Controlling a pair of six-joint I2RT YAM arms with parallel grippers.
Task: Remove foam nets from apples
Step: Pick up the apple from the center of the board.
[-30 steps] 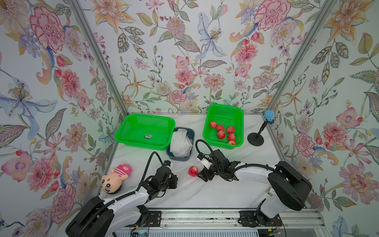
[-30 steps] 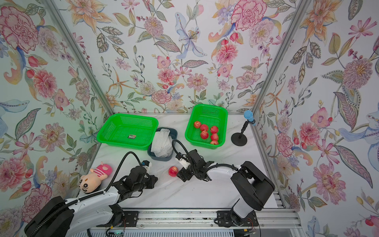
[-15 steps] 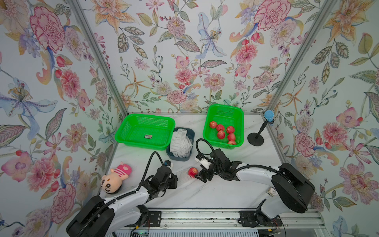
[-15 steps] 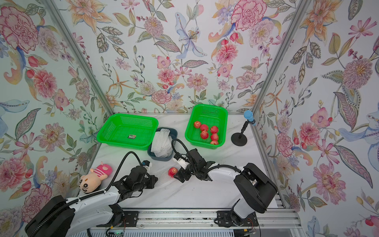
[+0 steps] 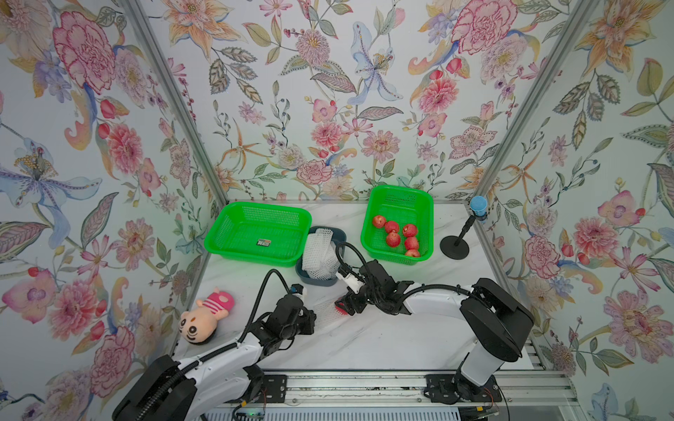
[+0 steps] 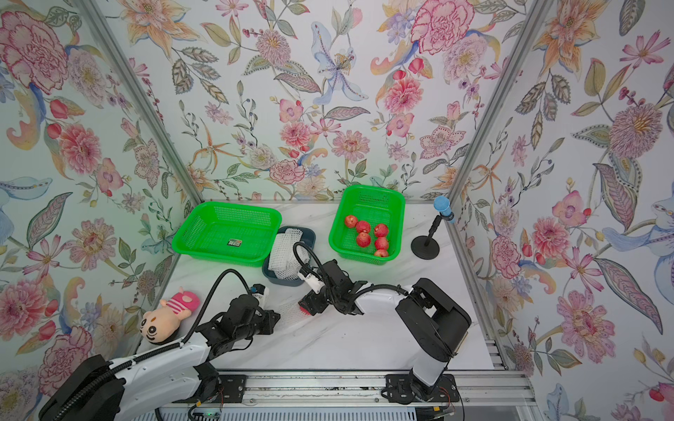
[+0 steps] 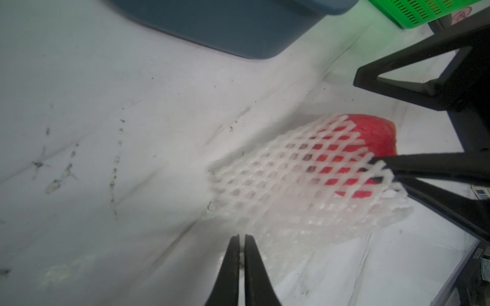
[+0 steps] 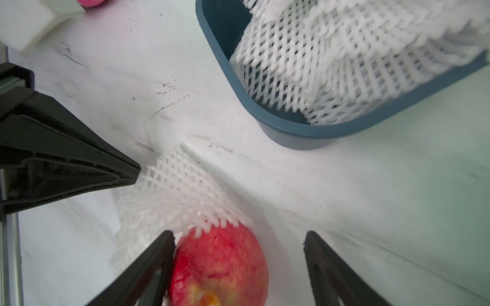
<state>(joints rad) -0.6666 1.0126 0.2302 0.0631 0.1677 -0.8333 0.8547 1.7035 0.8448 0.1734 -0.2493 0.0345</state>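
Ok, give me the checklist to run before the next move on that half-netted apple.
1. Left hand shut on the net at its free end: ok.
2. Apple partly out of the net: ok, its red end is bare.
3. Right hand gripping the apple: not ok, jaws open, one finger touching, the other apart.
4. Net edge free of the right hand: cannot tell, mesh lies against that finger.
5. Blue tub close by for the net: ok, shed nets piled inside.
6. Green basket has room: ok, six apples, bare floor left.
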